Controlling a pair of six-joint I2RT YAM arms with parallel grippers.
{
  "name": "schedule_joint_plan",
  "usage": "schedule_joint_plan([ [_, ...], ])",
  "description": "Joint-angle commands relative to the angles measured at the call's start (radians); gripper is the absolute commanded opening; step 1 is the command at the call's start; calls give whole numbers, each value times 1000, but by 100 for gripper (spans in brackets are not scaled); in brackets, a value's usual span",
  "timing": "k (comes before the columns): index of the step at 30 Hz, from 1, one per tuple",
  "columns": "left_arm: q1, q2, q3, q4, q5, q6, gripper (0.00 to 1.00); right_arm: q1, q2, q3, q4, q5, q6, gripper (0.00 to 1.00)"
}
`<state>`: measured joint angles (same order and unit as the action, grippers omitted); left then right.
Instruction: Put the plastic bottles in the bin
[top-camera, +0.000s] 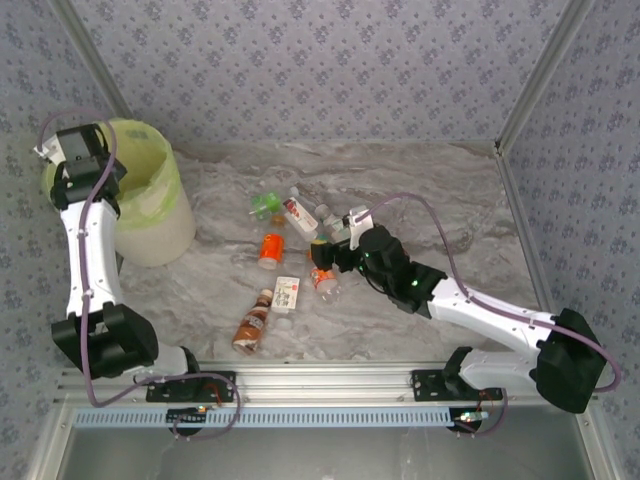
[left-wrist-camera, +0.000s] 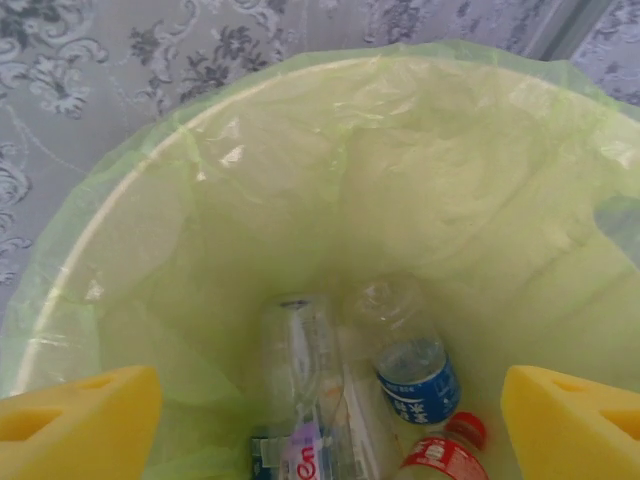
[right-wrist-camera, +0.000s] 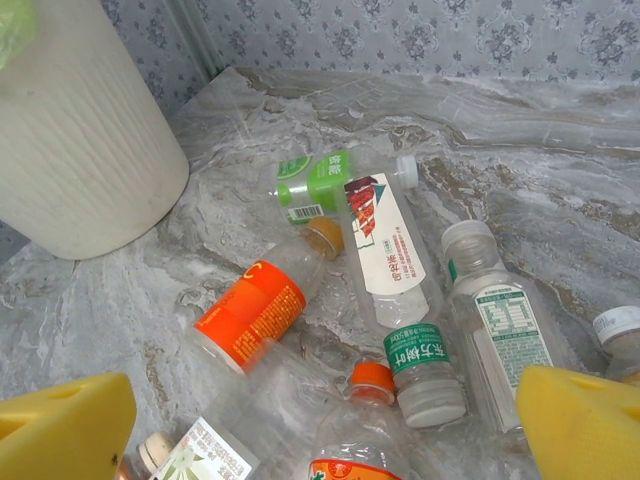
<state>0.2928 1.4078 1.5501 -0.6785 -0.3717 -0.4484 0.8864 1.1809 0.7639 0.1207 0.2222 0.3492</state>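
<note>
Top external: high, behind the arm bases, looking down and forward over the whole table.
Left wrist: close above the bin at far left, looking down into it.
Right wrist: low and near over the bottles mid-table, facing far-left.
The right wrist and top views share the bin wall and bottles.

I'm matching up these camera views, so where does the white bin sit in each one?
Top external: the bin stands at the far left of the table.
Left wrist: centre, looking down into its green-lined inside.
Right wrist: top left, its white wall.
Shared landmark: grey floral wallpaper behind it.
</note>
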Motion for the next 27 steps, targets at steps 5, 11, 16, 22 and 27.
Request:
schedule_joint_plan([
  [5,3,-77,48,-23,192,-10,96,8,8,28,-42,87,7,100],
  [11,4,-128,27,42,434,-31,100,1,9,36,-112,165,35,100],
  [16,-9,-197,-89,197,735,-123,99,-51,8,48,-233,177,57,100],
  [22,-98,-271,-159,266,862,-114,100,-146,7,74,-398,154,51,100],
  [27,-166,-334,-199,304,889,-78,99,-280,11,86,-518,35,5,100],
])
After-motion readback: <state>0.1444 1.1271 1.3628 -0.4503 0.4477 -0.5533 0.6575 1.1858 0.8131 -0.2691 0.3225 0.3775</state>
